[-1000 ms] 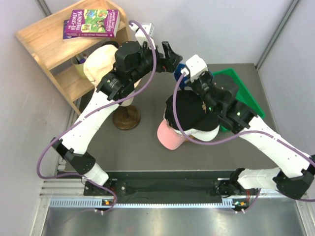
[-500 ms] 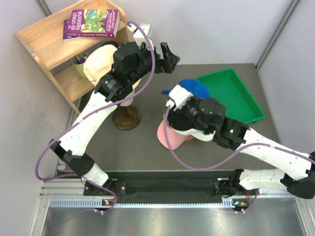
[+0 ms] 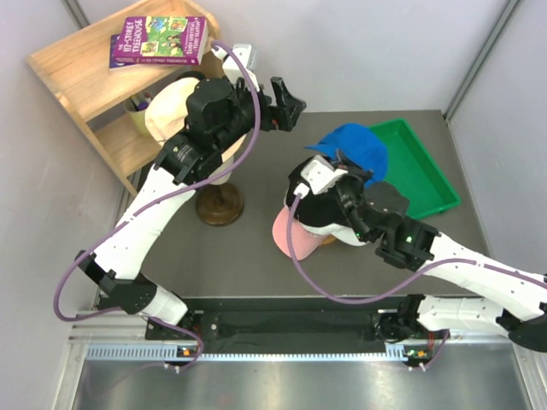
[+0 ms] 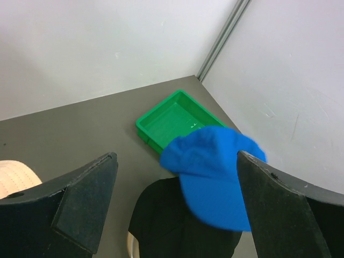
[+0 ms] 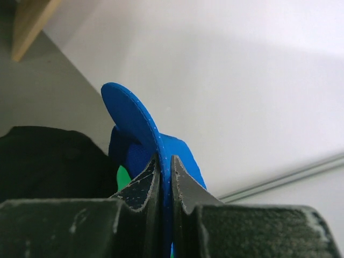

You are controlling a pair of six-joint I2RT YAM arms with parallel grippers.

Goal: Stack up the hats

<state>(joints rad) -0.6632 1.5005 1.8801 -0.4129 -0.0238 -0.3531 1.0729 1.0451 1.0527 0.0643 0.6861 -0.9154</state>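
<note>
Two grippers: left gripper [image 3: 286,94] hangs at 12 o'clock over the table [image 3: 256,265] with jaws spread wide, gripping nothing. The right gripper [image 5: 165,158] has its jaws pinched narrow on the brim of the blue cap [image 3: 357,149].
Blue cap: raised off the table at 1 o'clock from the black cap [image 3: 329,213], its crown overlapping the far-left corner of the green tray [image 3: 427,184]. I cannot tell whether it touches the black cap.
Stack: black cap on top, with the pink cap [image 3: 289,235] under it, its brim poking out toward 7 o'clock.
Green tray: at 2 o'clock, close to the right wall. Its floor shows plain green wherever the blue cap does not cover it.
Wooden shelf [image 3: 81,73]: at 10 o'clock, a purple book [image 3: 161,40] lying on its top board and a yellow-green cup [image 3: 137,115] below, half hidden.
Peach cap [image 3: 169,111]: on the wooden stand [image 3: 220,203], just beside the shelf — the left arm crosses over it.
Open room: dark table shows between stand and stack, along the near edge at 6 o'clock, and in a strip at 12 o'clock by the back wall.
</note>
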